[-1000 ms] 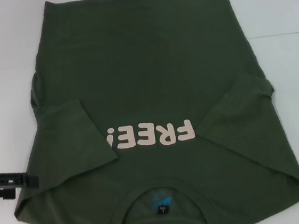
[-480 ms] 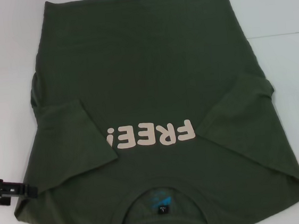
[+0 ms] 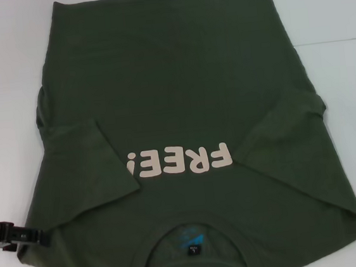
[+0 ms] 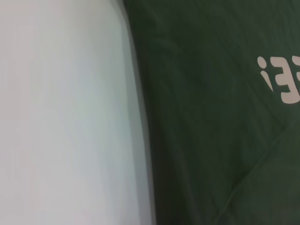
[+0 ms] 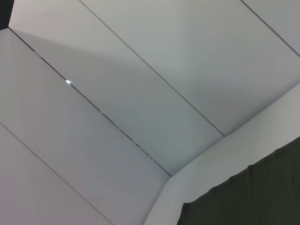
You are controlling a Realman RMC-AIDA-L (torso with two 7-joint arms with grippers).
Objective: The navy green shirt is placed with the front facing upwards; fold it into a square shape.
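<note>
The navy green shirt [image 3: 174,95] lies flat on the white table [image 3: 345,90], front up, collar toward me. Its pale "FREE!" lettering [image 3: 181,160] reads upside down in the head view. Both short sleeves are folded inward onto the chest. My left gripper [image 3: 35,236] is a black shape at the lower left, its tip at the edge of the shirt's shoulder. In the left wrist view, the shirt [image 4: 211,122] fills one side beside bare table [image 4: 65,117], with part of the lettering [image 4: 281,79] showing. The right gripper is out of view.
Blue print and a small dark tag [image 3: 192,240] show inside the collar. The right wrist view shows grey wall panels [image 5: 117,93] and a corner of the shirt [image 5: 253,197]. White table surrounds the shirt on both sides.
My left gripper has moved down the head view and slightly toward the shirt's shoulder edge. The shirt has not moved.
</note>
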